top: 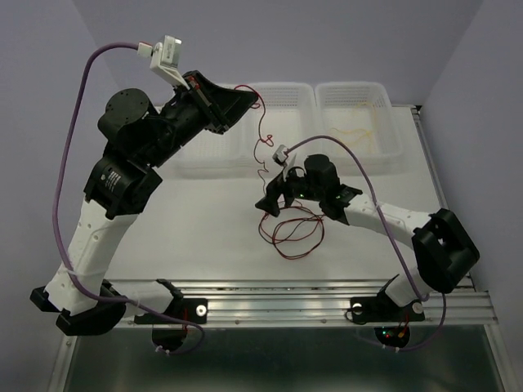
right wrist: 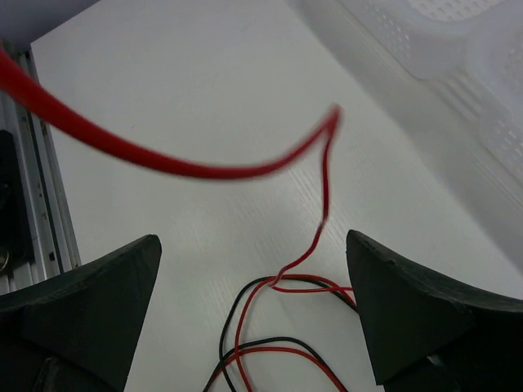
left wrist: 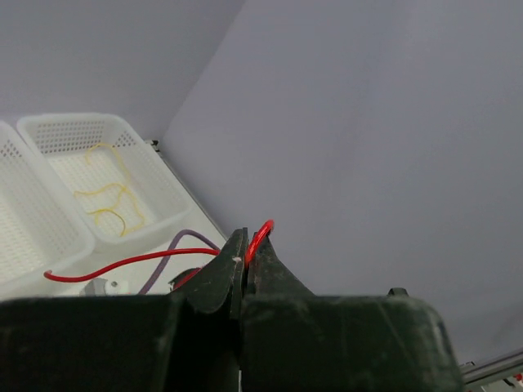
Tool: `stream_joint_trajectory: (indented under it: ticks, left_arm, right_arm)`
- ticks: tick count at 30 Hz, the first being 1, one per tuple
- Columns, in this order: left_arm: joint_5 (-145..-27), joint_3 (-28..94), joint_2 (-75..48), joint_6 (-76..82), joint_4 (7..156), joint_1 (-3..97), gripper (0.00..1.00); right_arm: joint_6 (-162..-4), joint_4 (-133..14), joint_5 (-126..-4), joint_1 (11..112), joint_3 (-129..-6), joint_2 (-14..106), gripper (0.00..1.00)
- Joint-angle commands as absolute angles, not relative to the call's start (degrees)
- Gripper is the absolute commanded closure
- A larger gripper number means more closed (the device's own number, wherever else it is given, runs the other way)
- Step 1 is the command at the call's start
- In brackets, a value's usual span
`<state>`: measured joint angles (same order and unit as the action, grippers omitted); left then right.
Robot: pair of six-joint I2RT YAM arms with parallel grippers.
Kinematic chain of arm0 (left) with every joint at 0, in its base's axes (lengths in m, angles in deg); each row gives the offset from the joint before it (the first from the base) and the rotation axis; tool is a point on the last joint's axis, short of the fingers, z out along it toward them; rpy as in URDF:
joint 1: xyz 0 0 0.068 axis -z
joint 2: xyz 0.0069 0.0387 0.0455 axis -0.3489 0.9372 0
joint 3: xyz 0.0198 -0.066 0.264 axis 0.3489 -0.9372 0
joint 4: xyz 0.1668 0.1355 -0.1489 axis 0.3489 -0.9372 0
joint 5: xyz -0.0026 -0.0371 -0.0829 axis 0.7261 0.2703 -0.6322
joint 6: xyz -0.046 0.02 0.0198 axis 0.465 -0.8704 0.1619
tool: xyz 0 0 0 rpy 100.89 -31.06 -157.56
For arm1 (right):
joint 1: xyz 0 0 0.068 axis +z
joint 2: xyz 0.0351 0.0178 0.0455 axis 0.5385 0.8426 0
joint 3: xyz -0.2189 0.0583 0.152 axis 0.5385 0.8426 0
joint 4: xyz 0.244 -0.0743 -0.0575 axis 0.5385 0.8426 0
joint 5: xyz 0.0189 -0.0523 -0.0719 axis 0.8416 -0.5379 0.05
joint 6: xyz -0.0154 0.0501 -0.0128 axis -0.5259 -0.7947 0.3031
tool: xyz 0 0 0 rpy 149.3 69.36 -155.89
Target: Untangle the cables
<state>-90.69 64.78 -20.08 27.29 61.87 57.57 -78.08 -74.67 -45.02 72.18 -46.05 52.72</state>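
The left gripper [left wrist: 248, 245] is raised at the far side of the table [top: 196, 237] and clamped shut on the red cable [top: 263, 140]. This cable hangs down to a loose tangle [top: 292, 233] of red and black loops on the tabletop. The right gripper [top: 274, 204] hovers just over that tangle with its jaws wide apart, holding nothing; yellow cables [top: 359, 124] lie in the rightmost basket [top: 398, 139].

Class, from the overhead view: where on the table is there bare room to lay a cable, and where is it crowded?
Bare: the table stretch between the left arm and the cable loops; also the strip between the right arm and the far-right basket. Crowded: beneath the right gripper, where loops pile.
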Motion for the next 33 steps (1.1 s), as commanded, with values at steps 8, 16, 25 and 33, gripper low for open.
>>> stream_joint_trajectory:
  ticks: [8,16,25,33]
  left_arm:
    - [-71.19,98.14,-3.81,16.13,60.56,57.86,1.00]
    - [-62.66,99.24,2.81,10.32,78.30,57.86,1.00]
    - [-57.20,103.72,12.65,-0.66,101.58,57.77,1.00]
    - [-51.32,109.09,16.18,-8.86,113.56,53.92,1.00]
  right_arm:
    - [-87.00,-76.98,-47.63,72.40,-34.08,28.59,0.00]
    - [-89.98,-72.42,-62.80,72.40,-33.80,11.70,0.00]
    - [-88.32,-69.07,-70.48,72.40,-34.15,14.06,0.00]
    - [-88.24,-68.63,-76.63,72.40,-34.33,15.39,0.00]
